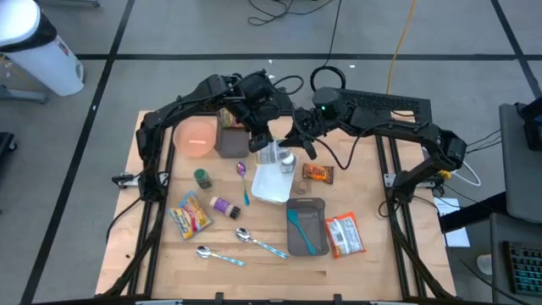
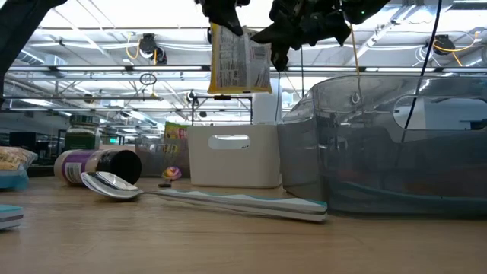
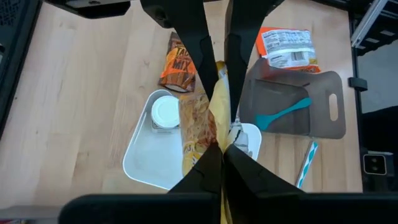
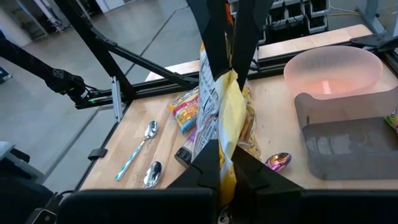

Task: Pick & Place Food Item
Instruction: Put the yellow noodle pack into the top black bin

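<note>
A yellow and white snack bag [image 2: 240, 61] hangs in the air above the white tray [image 1: 273, 188], which holds a small white-lidded jar [image 1: 287, 163]. Both grippers are shut on the bag's top. My left gripper [image 1: 259, 134] is at the bag's left upper corner in the low view [image 2: 226, 23]. My right gripper [image 1: 298, 140] is at its right upper edge [image 2: 278, 42]. Each wrist view shows the bag edge-on between that arm's own fingers and the other arm's. My left gripper pinches the bag's top edge [image 3: 219, 127] between its two fingers, near one upper corner. The fingers come from above, slanting down. The bag hangs upright below them, clear of the tray. My right gripper pinches the bag's top edge [image 4: 225, 93] between its two fingers, near the other upper corner, opposite my left gripper. It comes from above and from the table's right. The bag hangs below, lifted clear.
A pink bowl [image 1: 197, 135] and a grey bin [image 1: 230, 140] stand at the far left. An orange packet [image 1: 318, 173], a grey tray with a teal spatula [image 1: 305, 224], a red packet [image 1: 345, 235], spoons [image 1: 254, 241], two jars [image 1: 224, 206] and a yellow packet [image 1: 190, 216] lie nearer.
</note>
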`<state>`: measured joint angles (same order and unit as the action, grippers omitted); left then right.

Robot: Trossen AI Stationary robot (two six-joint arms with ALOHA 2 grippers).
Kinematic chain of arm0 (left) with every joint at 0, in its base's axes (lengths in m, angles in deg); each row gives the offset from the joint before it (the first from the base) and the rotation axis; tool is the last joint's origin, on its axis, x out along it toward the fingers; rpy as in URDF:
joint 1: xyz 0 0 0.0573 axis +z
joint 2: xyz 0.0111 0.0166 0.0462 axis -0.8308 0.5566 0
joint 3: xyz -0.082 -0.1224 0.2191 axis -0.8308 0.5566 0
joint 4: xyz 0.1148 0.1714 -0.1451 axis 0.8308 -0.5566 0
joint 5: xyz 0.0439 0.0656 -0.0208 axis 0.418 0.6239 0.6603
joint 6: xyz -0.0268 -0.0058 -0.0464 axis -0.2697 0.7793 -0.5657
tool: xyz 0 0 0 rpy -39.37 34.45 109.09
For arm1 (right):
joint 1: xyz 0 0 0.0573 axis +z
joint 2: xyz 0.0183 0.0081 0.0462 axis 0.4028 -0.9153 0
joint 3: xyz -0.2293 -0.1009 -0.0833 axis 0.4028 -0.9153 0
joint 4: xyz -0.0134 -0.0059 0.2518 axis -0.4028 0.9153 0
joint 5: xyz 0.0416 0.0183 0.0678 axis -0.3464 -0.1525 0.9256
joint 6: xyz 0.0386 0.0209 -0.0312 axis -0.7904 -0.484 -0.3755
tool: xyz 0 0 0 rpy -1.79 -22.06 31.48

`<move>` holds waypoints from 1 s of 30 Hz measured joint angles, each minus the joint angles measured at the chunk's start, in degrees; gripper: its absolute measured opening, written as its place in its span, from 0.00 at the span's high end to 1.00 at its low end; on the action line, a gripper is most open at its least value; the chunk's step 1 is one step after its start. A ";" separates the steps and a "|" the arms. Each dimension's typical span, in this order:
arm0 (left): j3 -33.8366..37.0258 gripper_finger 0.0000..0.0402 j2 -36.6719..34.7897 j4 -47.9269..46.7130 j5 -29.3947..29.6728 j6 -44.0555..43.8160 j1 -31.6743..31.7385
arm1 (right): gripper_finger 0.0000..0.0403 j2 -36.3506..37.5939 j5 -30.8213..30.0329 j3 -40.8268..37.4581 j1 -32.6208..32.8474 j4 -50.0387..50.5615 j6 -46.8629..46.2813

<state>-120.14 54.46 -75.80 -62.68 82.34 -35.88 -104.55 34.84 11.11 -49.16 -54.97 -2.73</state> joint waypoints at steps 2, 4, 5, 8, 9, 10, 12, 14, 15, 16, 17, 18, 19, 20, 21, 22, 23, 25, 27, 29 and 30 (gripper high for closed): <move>-0.01 0.99 0.00 0.00 -0.40 0.09 0.02 | 1.00 0.00 0.02 0.00 0.00 -0.07 -0.07; -0.01 0.99 0.00 -0.15 -0.77 0.31 0.02 | 1.00 0.00 0.08 0.00 0.00 -0.39 -0.11; -0.01 0.99 -0.02 -0.23 -0.91 0.64 0.02 | 0.99 0.20 0.09 0.00 0.01 -0.45 0.03; -0.05 0.99 -0.03 -0.64 -1.18 0.92 0.02 | 0.96 0.59 0.07 -0.02 0.04 -0.92 0.26; -0.05 0.99 -0.04 -0.82 -1.15 0.99 0.02 | 0.94 0.59 0.07 0.00 0.02 -1.23 0.28; -0.05 0.99 -0.04 -0.87 -1.16 1.09 0.02 | 0.92 0.59 0.07 0.00 -0.08 -1.30 0.27; -0.05 0.99 -0.03 -0.96 -1.14 1.11 0.02 | 0.88 0.59 0.22 0.00 -0.34 -1.44 0.12; -0.05 0.99 -0.02 -1.01 -1.13 1.32 -0.01 | 0.83 0.59 0.28 0.00 -0.48 -1.97 -0.22; -0.05 0.99 -0.02 -1.02 -1.13 1.51 -0.01 | 0.81 0.60 0.27 0.00 -0.50 -2.21 -0.57; -0.05 0.99 -0.02 -1.05 -1.09 1.64 -0.01 | 0.78 0.61 0.28 0.00 -0.50 -2.47 -1.02; -0.05 0.99 -0.01 -1.07 -1.11 1.68 -0.02 | 0.76 0.61 0.33 0.00 -0.50 -3.00 -1.49; -0.04 0.99 0.02 -1.14 -1.09 1.68 -0.03 | 0.73 0.61 0.59 0.00 -0.50 -3.38 -2.03; -0.03 1.00 0.04 -1.14 -1.11 1.77 -0.03 | 0.71 0.61 1.47 0.00 -0.55 -4.16 -2.71; -0.03 1.00 0.04 -1.19 -1.13 1.99 -0.03 | 0.68 0.61 1.82 0.02 -0.77 -4.85 -3.63; -0.03 1.00 0.04 -1.22 -1.13 2.28 -0.03 | 0.66 0.63 2.31 0.03 -0.86 -5.50 -4.48; -0.03 1.00 0.04 -1.22 -1.13 2.35 -0.05 | 0.64 0.63 3.00 0.04 -0.94 -6.07 -5.06; -0.03 1.00 0.04 -1.26 -1.13 2.35 -0.05 | 0.63 0.63 3.10 0.04 -1.25 -6.43 -5.63; 0.02 1.00 0.09 -1.71 -0.93 2.46 0.02 | 0.60 0.68 3.28 0.13 -1.80 -7.59 -6.73; 0.04 1.00 0.20 -2.80 -0.87 3.01 0.26 | 0.57 0.83 4.23 0.15 -2.65 -8.59 -8.20; 0.04 1.00 0.20 -3.92 -0.87 3.14 0.68 | 0.56 0.83 6.20 0.15 -3.68 -9.78 -9.61; 0.04 1.00 0.17 -4.50 -0.89 3.16 0.92 | 0.55 0.83 7.09 0.15 -4.16 -10.26 -10.42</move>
<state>-120.11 54.63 -80.30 -63.57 85.50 -34.96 -103.72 41.93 11.26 -53.32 -65.23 -13.15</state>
